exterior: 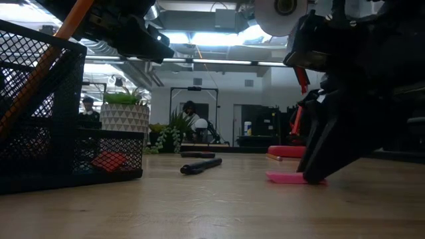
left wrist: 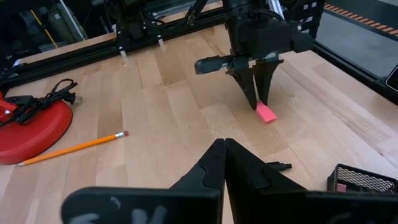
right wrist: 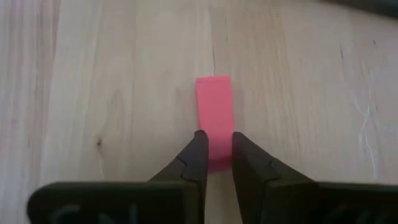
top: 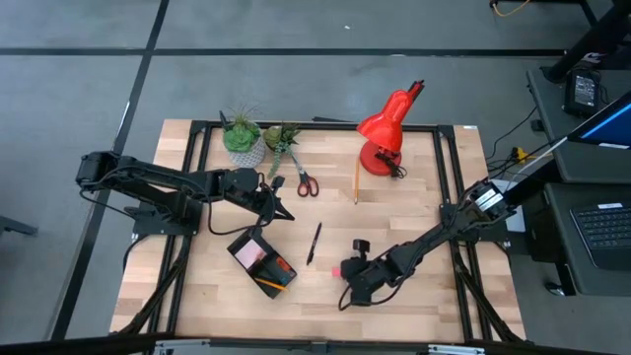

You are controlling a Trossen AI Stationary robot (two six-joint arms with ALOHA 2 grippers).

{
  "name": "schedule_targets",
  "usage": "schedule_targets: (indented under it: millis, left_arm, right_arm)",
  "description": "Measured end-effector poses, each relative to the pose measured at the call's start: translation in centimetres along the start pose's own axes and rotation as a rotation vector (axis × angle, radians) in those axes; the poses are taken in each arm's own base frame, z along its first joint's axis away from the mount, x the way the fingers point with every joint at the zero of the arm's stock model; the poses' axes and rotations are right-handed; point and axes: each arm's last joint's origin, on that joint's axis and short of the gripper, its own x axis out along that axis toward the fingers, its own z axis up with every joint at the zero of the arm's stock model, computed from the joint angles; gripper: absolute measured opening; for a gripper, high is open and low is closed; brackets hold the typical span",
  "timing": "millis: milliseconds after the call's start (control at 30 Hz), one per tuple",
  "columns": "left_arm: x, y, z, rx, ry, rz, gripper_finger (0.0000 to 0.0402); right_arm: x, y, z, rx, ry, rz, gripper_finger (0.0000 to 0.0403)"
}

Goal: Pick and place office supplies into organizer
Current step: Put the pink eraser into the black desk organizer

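The right gripper (right wrist: pixel 215 155) pointed down at the pale wooden table (top: pixel 414 296), its two dark, tapered fingers narrowed onto the near end of a flat, pink, rectangular eraser (right wrist: pixel 215 112). The fingertips touched the eraser's long edges on both sides, and the eraser lay flat on the wood, its far end jutting out beyond the tips. In the low view the same pink slab (exterior: pixel 289 177) rested on the table under the black fingers.

Well away from that gripper, toward the left arm, stood the organizer (top: pixel 262 258), a black wire-mesh tray with compartments, holding an orange pencil (top: pixel 268 284) and something pink. Between the gripper and the organizer lay a slim black pen (top: pixel 314 244). Farther off, beyond the pen, lay red-handled scissors (top: pixel 306 183), a second thin yellow pencil (top: pixel 356 179), a glossy red desk lamp (top: pixel 385 133) with a round base, and two leafy green potted plants (top: pixel 244 138).

The left gripper (left wrist: pixel 224 149) hung above the table near the organizer, its pointed fingers pressed together and holding nothing.
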Motion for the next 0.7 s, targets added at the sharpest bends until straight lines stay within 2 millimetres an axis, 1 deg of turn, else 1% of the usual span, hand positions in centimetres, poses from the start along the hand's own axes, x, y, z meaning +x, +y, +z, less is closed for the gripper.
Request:
schedule_targets:
  millis: [267, 433, 700]
  left_arm:
    - [0.0, 0.01, 0.0, 0.0, 0.0, 0.0, 0.0004]
    - [0.0, 0.01, 0.0, 0.0, 0.0, 0.001, 0.0002]
    - [0.0, 0.01, 0.0, 0.0, 0.0, 0.0, 0.001]
  right_arm:
    - [-0.19, 0.25, 0.68, -0.012, -0.019, -0.002, 0.0053]
    - [-0.2, 0.25, 0.75, -0.011, -0.026, -0.009, 0.0053]
    - [-0.28, 0.29, 0.91, -0.009, -0.039, -0.008, 0.0053]
